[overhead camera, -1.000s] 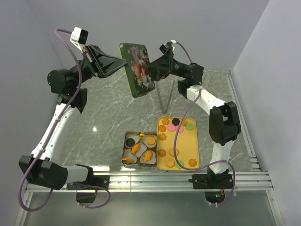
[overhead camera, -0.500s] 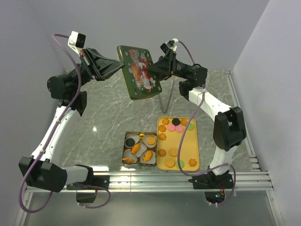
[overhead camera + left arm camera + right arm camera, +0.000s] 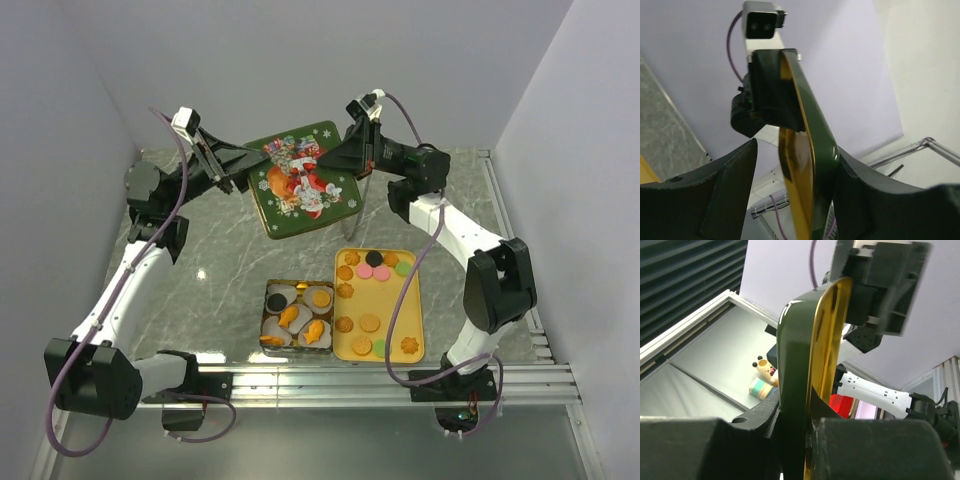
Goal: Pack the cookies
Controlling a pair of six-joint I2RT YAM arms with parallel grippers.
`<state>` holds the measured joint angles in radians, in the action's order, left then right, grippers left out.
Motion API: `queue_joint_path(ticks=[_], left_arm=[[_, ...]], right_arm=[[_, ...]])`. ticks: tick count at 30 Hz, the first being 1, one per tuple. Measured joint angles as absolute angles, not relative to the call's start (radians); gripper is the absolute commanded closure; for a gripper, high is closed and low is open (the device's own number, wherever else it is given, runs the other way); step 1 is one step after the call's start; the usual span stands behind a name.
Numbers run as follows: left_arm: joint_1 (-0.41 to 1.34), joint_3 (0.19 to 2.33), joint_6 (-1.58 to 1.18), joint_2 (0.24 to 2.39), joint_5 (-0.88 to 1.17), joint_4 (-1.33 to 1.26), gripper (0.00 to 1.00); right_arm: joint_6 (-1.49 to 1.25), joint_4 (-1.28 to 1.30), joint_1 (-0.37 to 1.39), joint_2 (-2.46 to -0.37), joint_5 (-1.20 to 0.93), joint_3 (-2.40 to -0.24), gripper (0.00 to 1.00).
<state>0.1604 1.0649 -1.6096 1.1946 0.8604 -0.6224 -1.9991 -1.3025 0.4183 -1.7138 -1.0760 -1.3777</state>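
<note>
A green tin lid [image 3: 305, 180] with a Santa picture hangs in the air between both arms, face up. My right gripper [image 3: 342, 160] is shut on its far right edge; in the right wrist view the lid [image 3: 795, 340] is pinched between the jaws of the right gripper [image 3: 795, 412]. My left gripper [image 3: 243, 170] stands open around the lid's left edge; in the left wrist view a gap shows between the lid [image 3: 815, 145] and one finger of the left gripper [image 3: 796, 150]. Several cookies [image 3: 372, 262] lie on the yellow tray [image 3: 396, 305]. More cookies [image 3: 290, 318] sit in paper cups in the open tin [image 3: 266, 312].
The tin and yellow tray sit side by side near the front edge, between the arm bases. A thin metal stand [image 3: 350, 215] rises behind the tray, under the lid. Grey walls close in at back and sides; a rail [image 3: 510, 230] runs along the right.
The lid has swung from nearly upright to lying flatter, picture up, and dropped lower. The left jaws have opened off it. The right jaws have closed on its edge.
</note>
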Motion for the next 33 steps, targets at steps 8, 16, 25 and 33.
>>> queue_joint_path(ticks=[8,16,25,33], left_arm=[[0.138,1.036,-1.441,1.165,0.862,-0.388,0.07],[0.064,1.091,-1.136,1.138,0.827,0.030,0.01],[0.078,0.983,-0.710,1.056,0.609,0.471,0.12],[0.229,0.811,-0.566,1.005,0.407,0.679,0.15]], right_arm=[[-2.000,-1.295,0.403,-1.680,-1.123,-1.262,1.00],[-1.667,-0.808,0.280,-1.479,-1.205,-1.179,1.00],[-1.032,0.088,0.151,-1.429,-1.057,-1.295,1.00],[-0.878,0.321,0.107,-1.429,-0.998,-1.295,1.00]])
